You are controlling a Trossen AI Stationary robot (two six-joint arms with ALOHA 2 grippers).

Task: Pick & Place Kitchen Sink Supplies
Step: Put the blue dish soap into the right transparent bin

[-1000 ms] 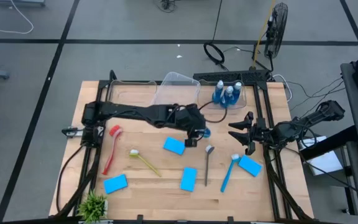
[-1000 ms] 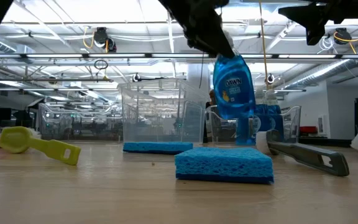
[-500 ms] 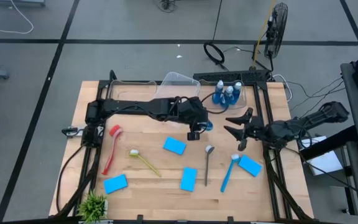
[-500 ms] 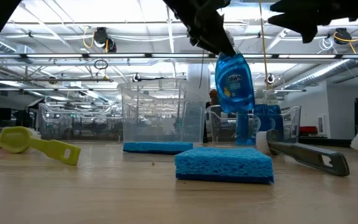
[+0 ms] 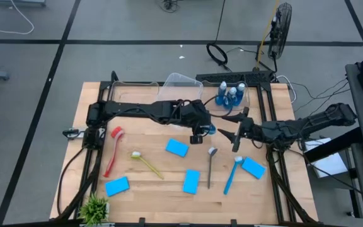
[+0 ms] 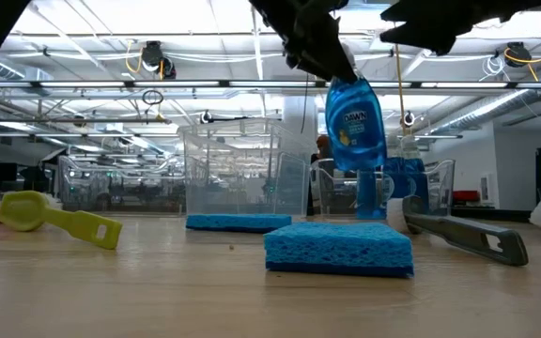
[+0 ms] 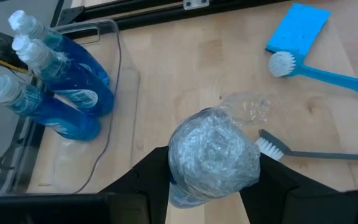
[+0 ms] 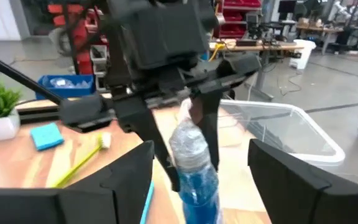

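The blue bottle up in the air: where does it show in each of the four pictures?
High view: blue bottle at mid-table, under the left gripper.
Low view: hanging top centre.
Left wrist view: centre, cap towards camera.
Right wrist view: bottom centre.
Shared landmark: the bin of bottles.

Blue bottle (image 6: 354, 122) hanging tilted, blue sponges (image 5: 177, 148) flat on table
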